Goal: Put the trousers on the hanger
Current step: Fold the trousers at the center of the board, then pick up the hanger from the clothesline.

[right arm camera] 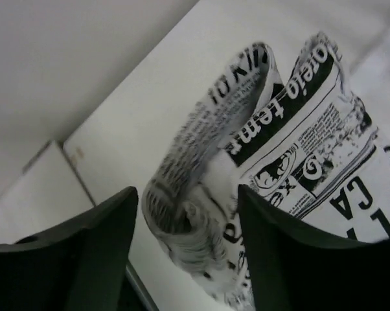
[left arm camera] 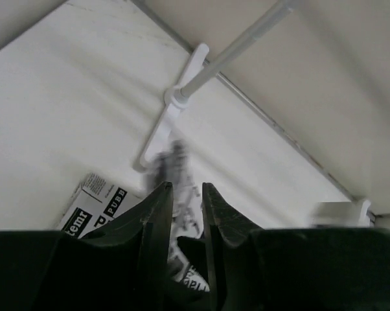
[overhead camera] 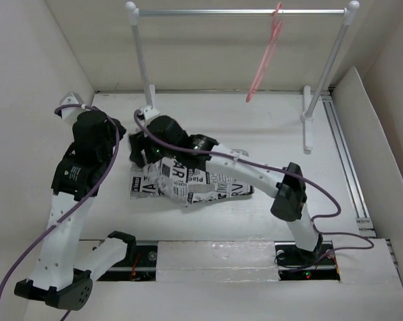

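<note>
The left pincer (left arm camera: 185, 194) sits over the left half of the counter (overhead camera: 255, 124). Its fingers are drawn almost together, holding nothing. The trousers lie crumpled just left of the counter's middle, with their left end lifted off the surface. The right pincer (right arm camera: 185, 201) is at that same left end. Its fingers stand wide apart with a rolled fold of the printed cloth between them, not clamped. The hanger (overhead camera: 271, 50) hangs from the rail (overhead camera: 208, 12) along the far edge, right of middle and well apart from the trousers.
</note>
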You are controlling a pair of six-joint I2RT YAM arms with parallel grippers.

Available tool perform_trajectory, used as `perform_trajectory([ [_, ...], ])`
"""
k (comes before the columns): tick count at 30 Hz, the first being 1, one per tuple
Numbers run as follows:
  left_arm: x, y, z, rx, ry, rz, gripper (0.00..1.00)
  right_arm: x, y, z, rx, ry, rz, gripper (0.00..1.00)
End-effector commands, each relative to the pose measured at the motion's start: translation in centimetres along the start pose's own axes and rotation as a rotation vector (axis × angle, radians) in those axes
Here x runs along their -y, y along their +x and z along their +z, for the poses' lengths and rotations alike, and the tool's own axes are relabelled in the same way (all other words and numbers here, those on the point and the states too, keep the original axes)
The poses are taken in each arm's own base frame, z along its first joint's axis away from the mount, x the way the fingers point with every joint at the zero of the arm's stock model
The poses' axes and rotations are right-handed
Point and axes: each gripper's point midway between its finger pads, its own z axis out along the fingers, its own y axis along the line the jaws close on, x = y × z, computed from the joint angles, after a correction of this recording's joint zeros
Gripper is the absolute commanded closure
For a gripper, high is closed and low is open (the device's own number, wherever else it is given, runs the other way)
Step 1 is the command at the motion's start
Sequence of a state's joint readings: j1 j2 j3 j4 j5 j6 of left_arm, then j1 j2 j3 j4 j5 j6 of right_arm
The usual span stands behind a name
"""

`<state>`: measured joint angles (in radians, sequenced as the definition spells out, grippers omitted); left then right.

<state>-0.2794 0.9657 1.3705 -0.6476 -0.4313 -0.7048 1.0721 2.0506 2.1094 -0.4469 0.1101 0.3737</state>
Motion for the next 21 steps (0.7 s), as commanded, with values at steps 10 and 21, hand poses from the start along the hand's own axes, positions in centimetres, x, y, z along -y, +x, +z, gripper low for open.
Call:
perform_trajectory([
  [10,-0.2,1.9,1.1,-0.033,0.032,0.035,0.74,1.4,-0.7,-4.7,0.043,-0.177,-0.028,0.10],
  [21,2.2,22.6,4.8,-0.466,0.094,0.324,1.00,9.1,-5.0,-19.5,0.094,-0.018,-0.204,1.00],
])
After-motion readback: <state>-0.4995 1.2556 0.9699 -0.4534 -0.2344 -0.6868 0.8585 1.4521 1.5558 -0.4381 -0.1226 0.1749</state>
